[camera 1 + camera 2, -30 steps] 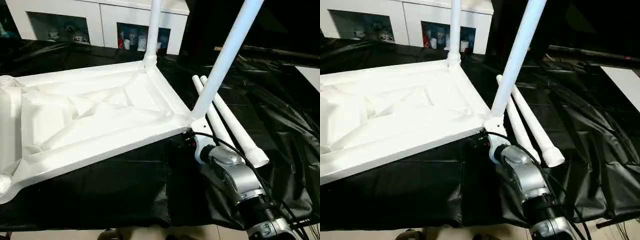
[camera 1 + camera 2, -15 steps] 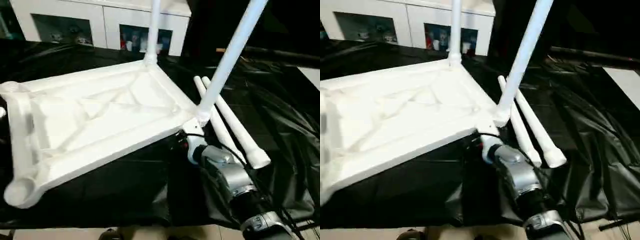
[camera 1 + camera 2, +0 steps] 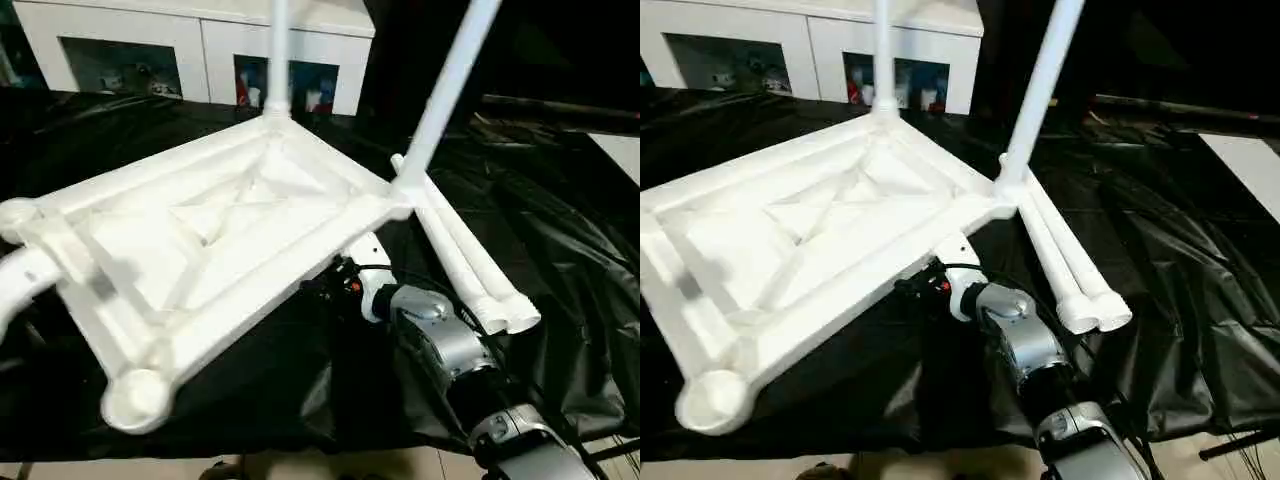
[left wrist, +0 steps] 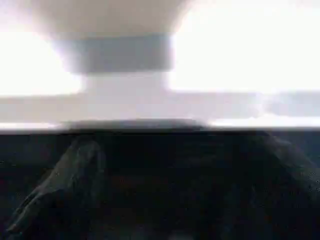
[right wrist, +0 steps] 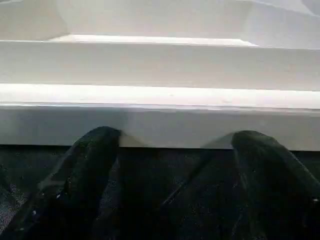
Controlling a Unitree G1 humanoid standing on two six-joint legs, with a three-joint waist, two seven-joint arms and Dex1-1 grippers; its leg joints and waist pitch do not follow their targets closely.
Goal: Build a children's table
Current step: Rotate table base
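Black cloth (image 3: 560, 260), creased, covers work table. White cabinet (image 3: 200, 40) with glass doors behind it. Pale floor (image 3: 300, 468) at near edge.

The children's table (image 3: 220, 240) lies upside down on the table (image 3: 560, 250), two legs (image 3: 440, 95) standing up from its far corners. Two loose legs (image 3: 465, 255) lie side by side just right of it. The right pincer (image 5: 170, 150) sits under its right edge. A cabinet (image 3: 190, 50) stands behind.

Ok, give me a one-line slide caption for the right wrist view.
Right gripper, fingers spread, tips at the white edge of the upturned children's table over black cloth.
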